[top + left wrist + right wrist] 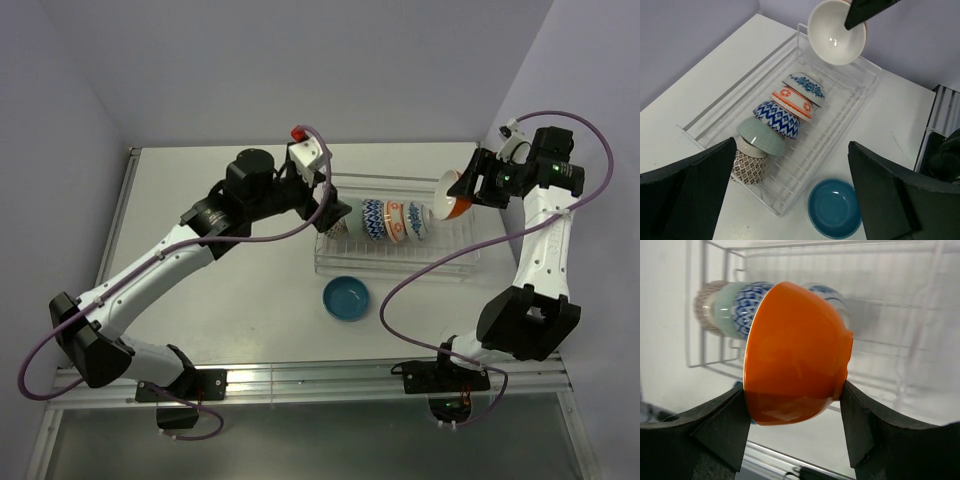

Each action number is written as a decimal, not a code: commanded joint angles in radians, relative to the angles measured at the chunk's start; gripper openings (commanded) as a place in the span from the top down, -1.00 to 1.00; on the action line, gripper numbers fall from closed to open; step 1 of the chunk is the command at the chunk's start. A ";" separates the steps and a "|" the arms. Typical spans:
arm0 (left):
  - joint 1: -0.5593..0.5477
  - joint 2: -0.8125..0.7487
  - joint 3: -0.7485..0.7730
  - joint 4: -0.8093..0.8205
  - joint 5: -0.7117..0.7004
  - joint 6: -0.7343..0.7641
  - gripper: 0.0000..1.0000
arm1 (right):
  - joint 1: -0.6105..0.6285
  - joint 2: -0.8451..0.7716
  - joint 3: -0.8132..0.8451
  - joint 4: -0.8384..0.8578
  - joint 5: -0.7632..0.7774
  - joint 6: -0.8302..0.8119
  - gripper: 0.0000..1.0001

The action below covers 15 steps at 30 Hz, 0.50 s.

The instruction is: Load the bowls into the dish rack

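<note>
**Orange bowl poised over the dish rack**

Ceramic: likely rigid, slick, chippable. The right hand clamps it mouth-to-foot above the rack's free end. Left hand gapes wide, empty, over the filled end; blue bowl lies beside the rack.

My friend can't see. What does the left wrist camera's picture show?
Five bowls stand on edge in a row in the wire dish rack, while the right tool holds a sixth bowl, white inside, above its far end. A teal bowl sits on the table beside the rack; the open left tool frames the bottom corners.
</note>
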 commanded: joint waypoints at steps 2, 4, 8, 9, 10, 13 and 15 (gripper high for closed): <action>0.057 -0.058 -0.013 -0.001 0.054 -0.049 -0.99 | -0.005 0.007 0.069 -0.033 0.186 -0.129 1.00; 0.071 -0.068 -0.021 -0.003 0.061 -0.052 -0.99 | -0.005 0.018 0.063 -0.027 0.243 -0.139 1.00; 0.094 -0.082 -0.036 -0.007 0.062 -0.044 -0.99 | 0.010 0.045 0.029 -0.009 0.323 -0.155 1.00; 0.097 -0.085 -0.039 -0.007 0.062 -0.041 -0.99 | 0.018 0.050 0.003 0.002 0.337 -0.155 1.00; 0.100 -0.085 -0.039 -0.009 0.059 -0.039 -0.99 | 0.024 0.053 -0.007 0.022 0.347 -0.154 1.00; 0.119 -0.085 -0.038 -0.020 0.064 -0.036 -0.99 | 0.047 0.065 -0.032 0.048 0.371 -0.145 1.00; 0.135 -0.088 -0.038 -0.030 0.062 -0.030 -0.99 | 0.061 0.079 -0.043 0.062 0.386 -0.134 1.00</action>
